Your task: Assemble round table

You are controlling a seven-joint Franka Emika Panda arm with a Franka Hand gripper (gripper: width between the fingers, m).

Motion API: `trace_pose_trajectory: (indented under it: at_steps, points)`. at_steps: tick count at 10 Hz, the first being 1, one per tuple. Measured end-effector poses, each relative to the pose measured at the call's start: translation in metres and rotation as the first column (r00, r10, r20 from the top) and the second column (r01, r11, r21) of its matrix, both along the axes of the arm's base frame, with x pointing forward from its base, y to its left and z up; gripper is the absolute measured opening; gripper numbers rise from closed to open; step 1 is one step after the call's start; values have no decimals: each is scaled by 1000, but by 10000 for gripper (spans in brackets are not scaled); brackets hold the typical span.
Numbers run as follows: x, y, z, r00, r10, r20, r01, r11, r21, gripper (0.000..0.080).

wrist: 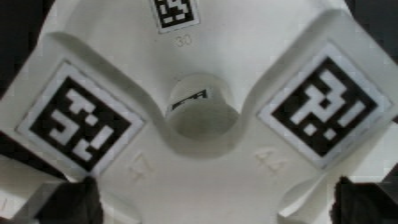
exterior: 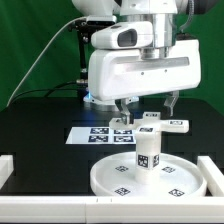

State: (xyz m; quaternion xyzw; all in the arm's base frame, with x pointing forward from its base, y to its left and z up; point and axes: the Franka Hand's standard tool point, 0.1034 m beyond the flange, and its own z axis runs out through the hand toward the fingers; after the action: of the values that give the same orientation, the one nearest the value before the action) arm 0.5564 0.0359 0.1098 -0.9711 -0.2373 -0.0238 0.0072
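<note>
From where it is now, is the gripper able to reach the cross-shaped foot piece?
Probably yes: the gripper hangs just above the foot piece, nothing lies between them, and the leg stands directly under it.

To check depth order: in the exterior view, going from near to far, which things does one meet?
Round disc → short leg standing upright on it, with the cross-shaped foot piece on top of it under the pincer → marker board → green backdrop.

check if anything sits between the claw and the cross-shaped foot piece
nothing visible does: the open claw hangs right above the white plastic cross-shaped foot piece, and the wrist view shows that piece uncovered
</note>
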Motion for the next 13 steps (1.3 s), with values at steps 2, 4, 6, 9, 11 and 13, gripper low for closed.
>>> trace_pose_trajectory:
  at_steps: [2,4,6,9,11,13]
  points:
    - [3,0,0,1000,-14,13,14,1000,-2,649]
    - [4,-1,1,999,-48,16,48,999,0,546]
    - [4,-1,1,999,-47,16,47,999,0,412]
    - [4,-1,1,999,-48,16,48,999,0,96]
    - [4,-2,1,999,-48,16,48,999,0,6]
    - [4,-1,1,998,-67,10,67,998,2,2]
